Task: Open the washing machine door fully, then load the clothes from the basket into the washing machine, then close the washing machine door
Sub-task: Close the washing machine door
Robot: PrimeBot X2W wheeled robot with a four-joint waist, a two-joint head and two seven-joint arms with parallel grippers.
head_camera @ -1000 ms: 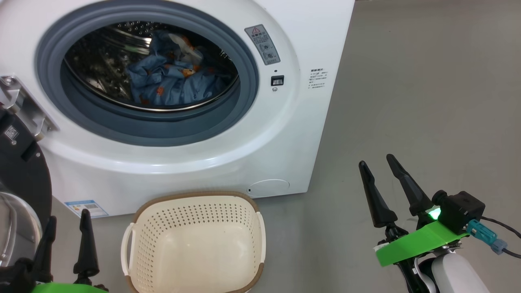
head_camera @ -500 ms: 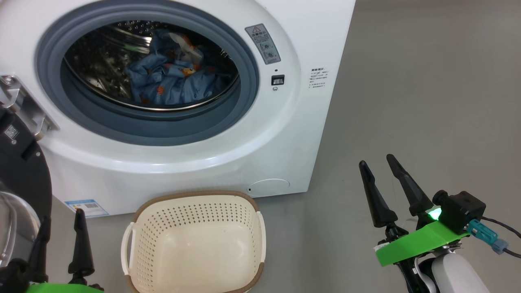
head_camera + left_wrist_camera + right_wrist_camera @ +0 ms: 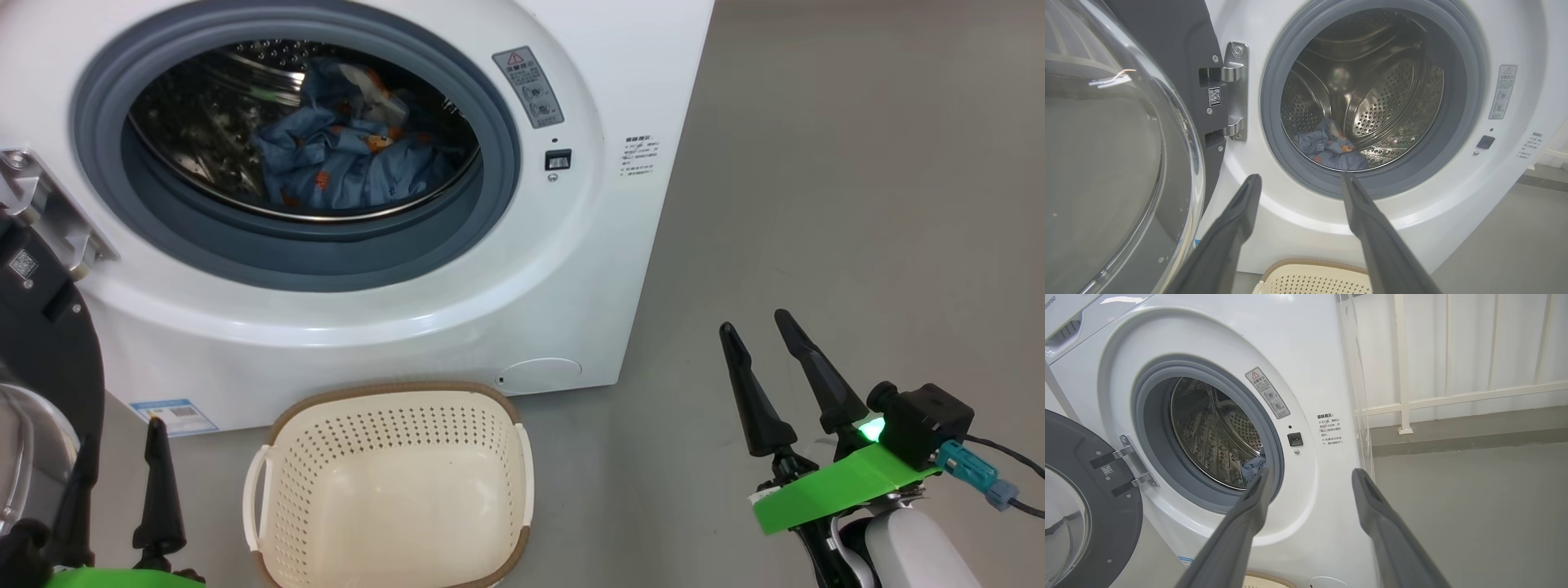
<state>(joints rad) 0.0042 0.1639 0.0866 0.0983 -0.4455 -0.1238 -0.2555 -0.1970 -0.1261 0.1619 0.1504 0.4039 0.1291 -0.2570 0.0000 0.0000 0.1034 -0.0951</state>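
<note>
The left claw (image 3: 120, 433) sits at the lower left of the head view, released, its two dark fingers apart with nothing between them. It is just beside the glass porthole (image 3: 23, 465) of the swung-open washing machine door (image 3: 45, 335). In the left wrist view the same claw (image 3: 1300, 177) points at the lower edge of the drum opening. The right claw (image 3: 754, 320) is also released and grasps nothing. It hovers over the grey floor (image 3: 857, 204), well to the right of the machine.

Between the two claws, the basket (image 3: 392, 387) stands on the floor just in front of the washing machine (image 3: 571, 269), its smooth cream bottom showing. Behind it on the white front panel are the blue label (image 3: 173, 416) at lower left and the round flap (image 3: 540, 376) at lower right.

Further back, the metal hinge (image 3: 41, 212) holds the door out to the left. The grey gasket (image 3: 490, 171) rings the open mouth, with a warning sticker (image 3: 526, 88) beside it. Deepest in, the clothes (image 3: 343, 163) lie crumpled on the bottom of the steel drum (image 3: 196, 131), blue fabric with orange prints.
</note>
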